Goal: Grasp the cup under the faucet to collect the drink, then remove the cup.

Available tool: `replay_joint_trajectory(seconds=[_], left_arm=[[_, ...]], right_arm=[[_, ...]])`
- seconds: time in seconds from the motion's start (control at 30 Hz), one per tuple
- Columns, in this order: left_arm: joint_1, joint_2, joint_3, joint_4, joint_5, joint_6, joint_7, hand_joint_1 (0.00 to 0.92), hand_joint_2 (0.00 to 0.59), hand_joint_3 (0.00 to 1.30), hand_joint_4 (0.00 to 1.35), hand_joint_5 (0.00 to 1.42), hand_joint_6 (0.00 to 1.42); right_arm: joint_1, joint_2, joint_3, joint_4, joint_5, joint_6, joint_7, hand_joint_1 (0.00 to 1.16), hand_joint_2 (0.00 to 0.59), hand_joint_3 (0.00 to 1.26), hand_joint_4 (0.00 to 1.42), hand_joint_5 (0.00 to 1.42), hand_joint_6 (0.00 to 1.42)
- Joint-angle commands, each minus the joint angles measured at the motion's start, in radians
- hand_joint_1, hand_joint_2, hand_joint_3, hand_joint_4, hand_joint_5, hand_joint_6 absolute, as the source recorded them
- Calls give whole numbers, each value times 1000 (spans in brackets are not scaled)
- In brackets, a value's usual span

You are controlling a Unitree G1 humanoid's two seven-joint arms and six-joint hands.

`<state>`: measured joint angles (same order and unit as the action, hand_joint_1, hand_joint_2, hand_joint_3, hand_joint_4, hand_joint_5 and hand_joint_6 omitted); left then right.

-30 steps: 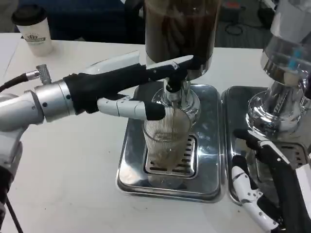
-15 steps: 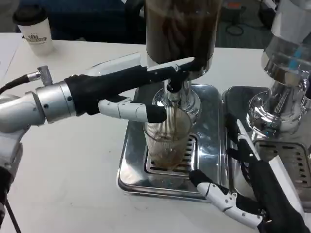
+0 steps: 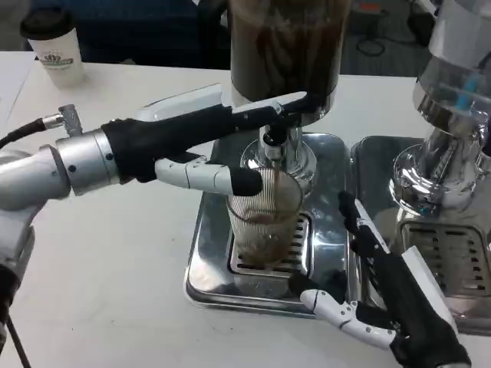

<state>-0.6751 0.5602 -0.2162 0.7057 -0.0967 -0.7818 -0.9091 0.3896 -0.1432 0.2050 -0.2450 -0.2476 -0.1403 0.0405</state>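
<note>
White table (image 3: 115, 268), w/ a steel drip tray (image 3: 211, 280) sitting mid-table; dark floor and some cables behind the far edge. A paper coffee cup (image 3: 55, 47) w/ black lid stands well apart from the tray, at the table's far left corner. Drink dispenser (image 3: 285, 46) w/ dark liquid rises from the back of the tray, its faucet (image 3: 275, 142) over the grate. A 2nd tray (image 3: 453, 253) w/ a chrome machine (image 3: 449, 115) sits just right of the 1st tray, edges nearly touching.

The ribbed clear cup (image 3: 265, 222) stands upright on the tray's grate, directly under the faucet, w/ brown drink in the bottom and a thin stream running in.

Left hand (image 3: 207, 149) reaches across from the tray's left: upper fingers stretched long up at the faucet lever, a lower finger over the cup's rim on the far-left side. Can't tell if it truly grips the cup or only touches it.

Right hand (image 3: 383, 295) hovers over the tray's right-front corner, fingers spread apart, holding nothing, palm side facing the cup, not touching it.

Open table left and front of the tray; right of the tray is tight btwn the two trays.
</note>
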Motion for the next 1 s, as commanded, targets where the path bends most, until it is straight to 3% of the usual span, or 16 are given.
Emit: replay_joint_trajectory(seconds=[0.03,0.4,1.0], left_arm=[[47,21,-29,34,87,39,-16,0,5,37,0,0,0],[50,26,-21,29,88,42,-15,0,5,44,0,0,0],[69,35,-13,11,89,50,-7,0,5,44,0,0,0]], right_arm=[[-48,14,-5,38,6,-4,-6,721,212,0,0,0,32],[-112,43,-22,99,16,10,-15,746,205,0,0,0,33],[-290,54,-24,255,56,10,29,712,217,0,0,0,33]])
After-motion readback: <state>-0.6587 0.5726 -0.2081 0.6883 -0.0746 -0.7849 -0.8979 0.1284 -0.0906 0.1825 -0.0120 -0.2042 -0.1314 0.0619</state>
